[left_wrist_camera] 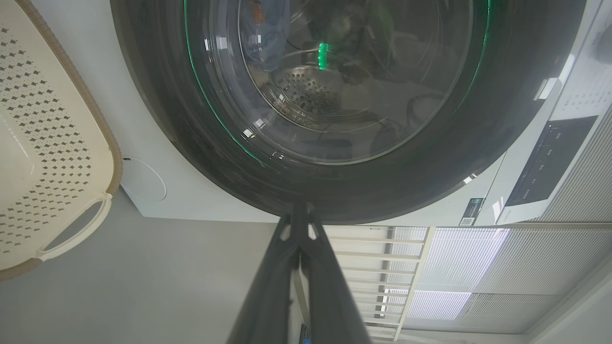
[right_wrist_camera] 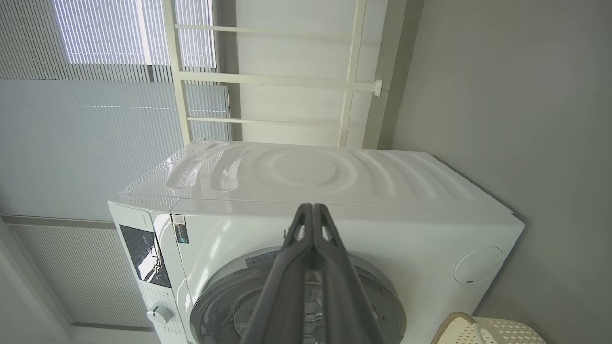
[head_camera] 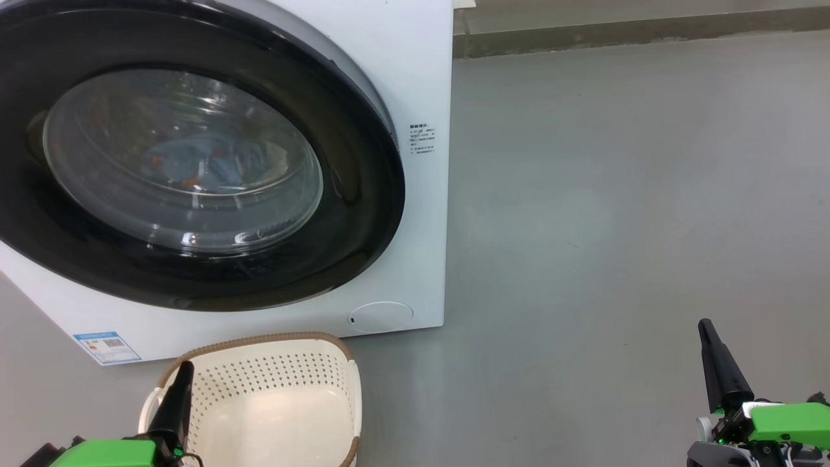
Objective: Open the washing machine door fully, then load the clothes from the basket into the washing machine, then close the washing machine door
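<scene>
The left gripper [head_camera: 185, 370] and right gripper [head_camera: 706, 327] are both clenched, fingers pressed together, grasping nothing. The door [head_camera: 363, 194] is shut on the washer [head_camera: 415, 78], with blue clothes [head_camera: 207, 165] behind its glass. The basket [head_camera: 259, 340] sits on grey floor [head_camera: 616, 227] just before the washer. Blinds [right_wrist_camera: 95, 143] hang behind the washer.

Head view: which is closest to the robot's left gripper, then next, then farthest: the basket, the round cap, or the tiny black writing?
1. Basket, right beside the left gripper.
2. Round cap, low on the washer front.
3. Tiny black writing, higher up near the washer's right edge.
</scene>
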Robot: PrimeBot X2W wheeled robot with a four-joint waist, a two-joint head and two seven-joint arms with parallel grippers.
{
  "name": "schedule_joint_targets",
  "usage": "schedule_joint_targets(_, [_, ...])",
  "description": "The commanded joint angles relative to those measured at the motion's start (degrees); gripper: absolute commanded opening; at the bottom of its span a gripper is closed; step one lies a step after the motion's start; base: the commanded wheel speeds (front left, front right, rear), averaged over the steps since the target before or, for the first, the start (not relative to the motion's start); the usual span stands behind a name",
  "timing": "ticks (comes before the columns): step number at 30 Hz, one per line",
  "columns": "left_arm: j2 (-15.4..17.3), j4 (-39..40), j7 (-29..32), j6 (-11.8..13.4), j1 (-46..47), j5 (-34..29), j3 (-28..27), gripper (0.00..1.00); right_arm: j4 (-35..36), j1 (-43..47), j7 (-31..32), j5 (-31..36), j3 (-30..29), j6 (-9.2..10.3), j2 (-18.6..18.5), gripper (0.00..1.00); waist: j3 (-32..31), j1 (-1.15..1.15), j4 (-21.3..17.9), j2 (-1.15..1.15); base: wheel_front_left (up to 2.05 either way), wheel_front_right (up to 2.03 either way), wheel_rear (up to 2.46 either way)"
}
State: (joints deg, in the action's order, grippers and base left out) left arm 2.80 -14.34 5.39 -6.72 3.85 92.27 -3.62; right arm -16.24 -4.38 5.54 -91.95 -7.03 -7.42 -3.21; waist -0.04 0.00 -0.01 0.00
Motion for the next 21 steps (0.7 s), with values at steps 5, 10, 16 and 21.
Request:
schedule_joint_targets(5, [0.8, 1.1, 0.3, 0.2, 2.5, 0.7, -2.0, 0.00, 1.7, -2.4, 0.4, -0.8, 1.1, -0.07, -0.2, 0.00, 0.0, 0.00, 0.0, 0.00, 0.00, 0.00, 0.00])
schedule_joint_targets(10, [0.8, 1.1, 0.4, 0.2, 2.5, 0.6, -2.0, 0.00, 1.7, -2.4, 0.4, -0.8, 1.1, -0.07, -0.2, 0.00, 0.0, 0.00, 0.0, 0.00, 0.00, 0.00, 0.00])
schedule_joint_targets(16, [0.8, 1.1, 0.4, 0.2, 2.5, 0.6, -2.1, 0.00, 1.7, -2.4, 0.4, -0.7, 1.1, -0.07, -0.2, 0.00, 0.0, 0.00, 0.0, 0.00, 0.00, 0.00, 0.00])
schedule_joint_targets(21, [0.7, 1.1, 0.4, 0.2, 2.5, 0.6, -2.1, 0.00, 1.7, -2.4, 0.4, -0.7, 1.1, -0.07, -0.2, 0.00, 0.0, 0.00, 0.0, 0.00, 0.00, 0.00, 0.00])
